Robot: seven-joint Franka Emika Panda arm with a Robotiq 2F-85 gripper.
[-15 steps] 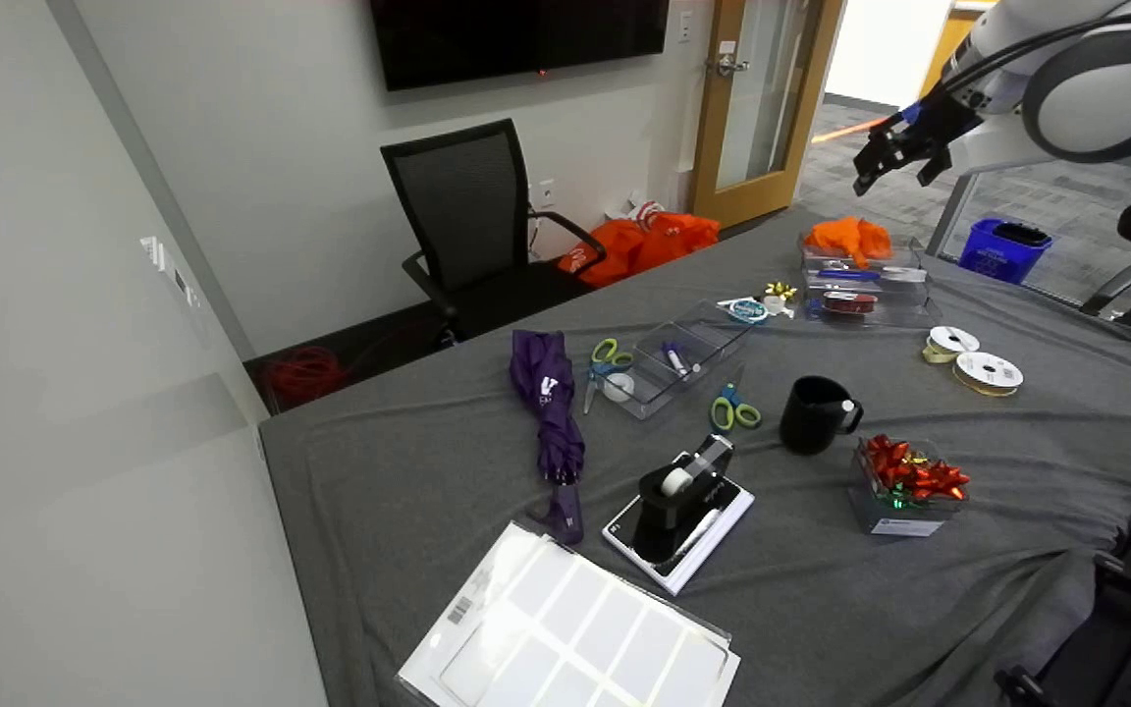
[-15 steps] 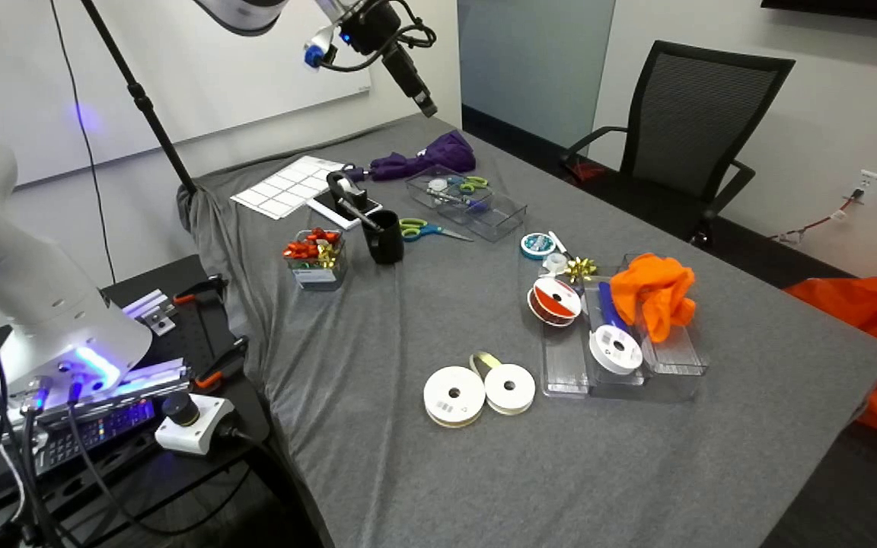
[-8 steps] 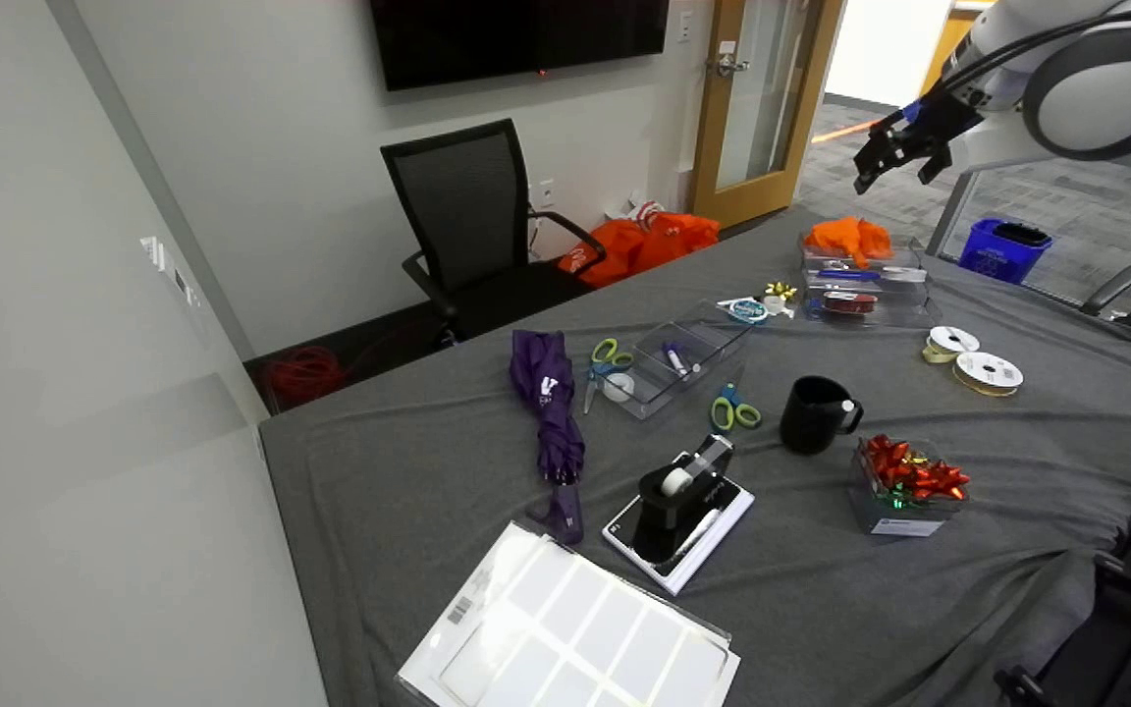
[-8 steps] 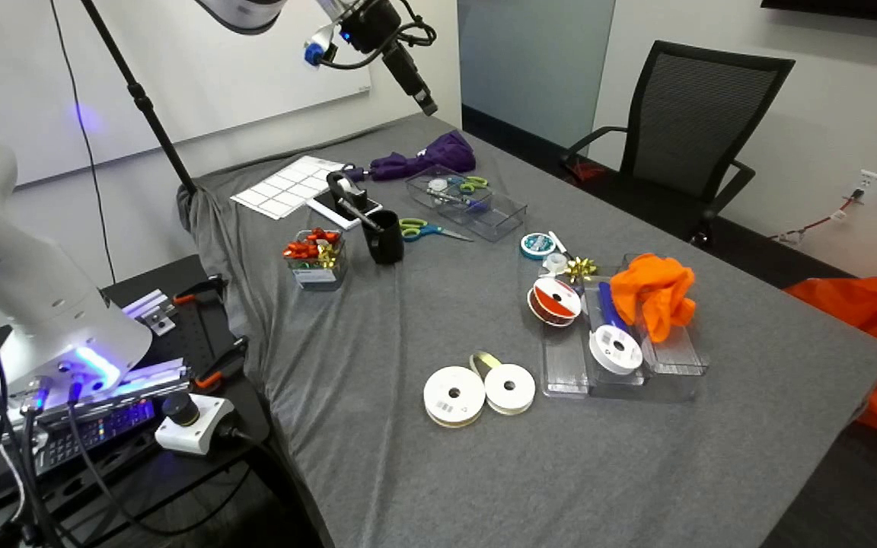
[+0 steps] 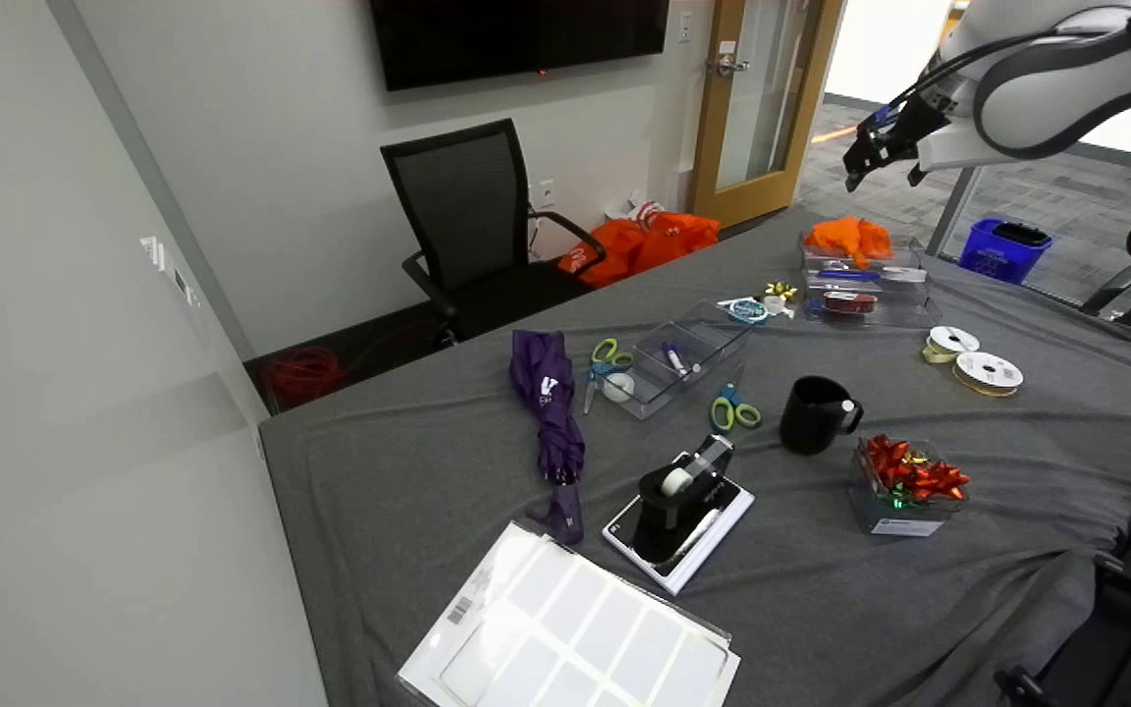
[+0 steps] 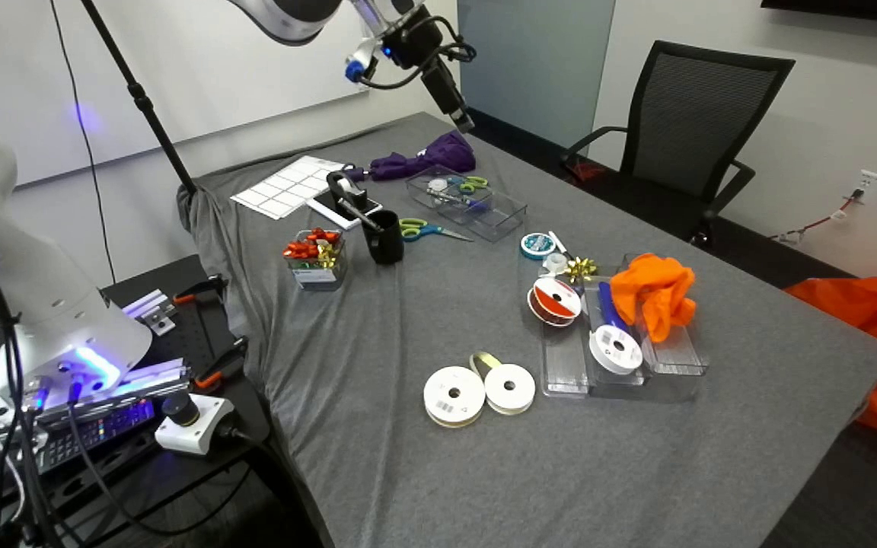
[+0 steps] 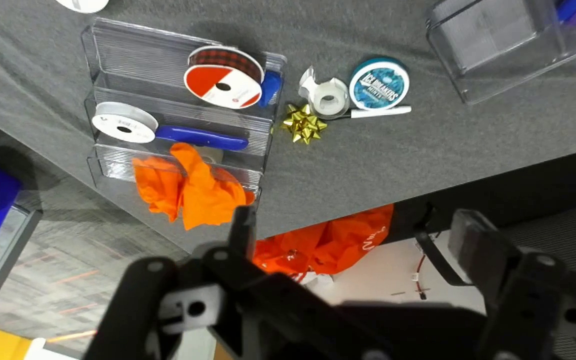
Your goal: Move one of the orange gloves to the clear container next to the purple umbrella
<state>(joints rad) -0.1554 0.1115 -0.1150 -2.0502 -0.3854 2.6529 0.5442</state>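
The orange gloves [image 5: 850,239] lie bunched in a row of the far clear organizer, in both exterior views [image 6: 653,297] and the wrist view [image 7: 208,195]; I cannot tell how many there are. The purple umbrella [image 5: 551,412] lies folded on the table, also in an exterior view [image 6: 431,157], outside the wrist view. The clear container [image 5: 713,339] beside it holds a marker and tape, with green scissors at its end; it shows in an exterior view [image 6: 499,217] and partly in the wrist view [image 7: 498,40]. My gripper [image 7: 356,225] is open and empty, high above the table [image 5: 885,177] [image 6: 463,122].
The far clear organizer [image 6: 564,365] also holds ribbon spools and a blue item. Mints [image 7: 378,85], tape and a gold bow lie between the containers. A black mug [image 5: 811,417], a bow box [image 5: 904,491] and a tape dispenser [image 5: 669,501] stand nearer. A larger orange heap [image 7: 328,240] lies beyond the table edge.
The arm stays still at first, then my gripper shifts right and slightly down in an exterior view, and slightly left in an exterior view. The objects have not moved.
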